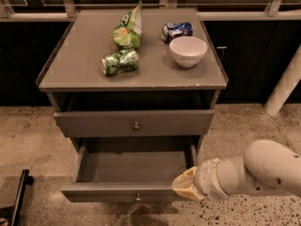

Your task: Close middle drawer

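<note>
The middle drawer [108, 192] is grey-brown and stands pulled far out of the cabinet, its inside [134, 166] bare. Its low front panel carries a small round knob [138, 197] at the centre. My gripper [182, 187] comes in from the lower right on a white arm. Its tan fingers are shut together and empty, at the right end of the drawer's front panel, touching or nearly touching it. The top drawer [134, 122], with a taller front, sits slightly out above it. The lowest drawer is hidden beneath the open one.
On the cabinet top [75, 74] lie a green chip bag [128, 29], a crushed green can [120, 62], a blue can [177, 31] and a white bowl [188, 51]. A white post [284, 88] stands at the right. A black bar [19, 194] lies on the speckled floor at lower left.
</note>
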{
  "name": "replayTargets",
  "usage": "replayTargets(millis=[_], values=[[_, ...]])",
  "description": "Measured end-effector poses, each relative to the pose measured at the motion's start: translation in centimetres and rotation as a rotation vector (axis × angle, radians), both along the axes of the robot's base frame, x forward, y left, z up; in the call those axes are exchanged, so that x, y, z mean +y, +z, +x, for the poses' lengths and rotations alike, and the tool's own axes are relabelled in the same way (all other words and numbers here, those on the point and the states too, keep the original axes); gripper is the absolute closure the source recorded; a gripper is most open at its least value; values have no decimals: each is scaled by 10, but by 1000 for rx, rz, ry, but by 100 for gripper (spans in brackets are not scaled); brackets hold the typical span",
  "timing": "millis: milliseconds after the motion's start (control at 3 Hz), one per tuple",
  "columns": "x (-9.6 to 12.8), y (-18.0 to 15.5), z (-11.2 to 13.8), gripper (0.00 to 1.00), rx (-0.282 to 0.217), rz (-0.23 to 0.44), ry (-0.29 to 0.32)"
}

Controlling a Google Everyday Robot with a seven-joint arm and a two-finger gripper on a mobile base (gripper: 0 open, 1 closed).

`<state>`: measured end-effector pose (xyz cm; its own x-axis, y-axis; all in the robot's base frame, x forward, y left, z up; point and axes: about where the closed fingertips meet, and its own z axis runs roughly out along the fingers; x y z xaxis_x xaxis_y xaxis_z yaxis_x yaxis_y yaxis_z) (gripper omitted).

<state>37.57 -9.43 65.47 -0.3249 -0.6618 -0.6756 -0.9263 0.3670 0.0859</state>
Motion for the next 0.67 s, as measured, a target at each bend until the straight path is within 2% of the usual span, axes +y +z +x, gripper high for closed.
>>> replayTargets(millis=[333,667], values=[[-13,-24,1,100,15,38,-42],[-34,-75,9,100,21,104,-96]])
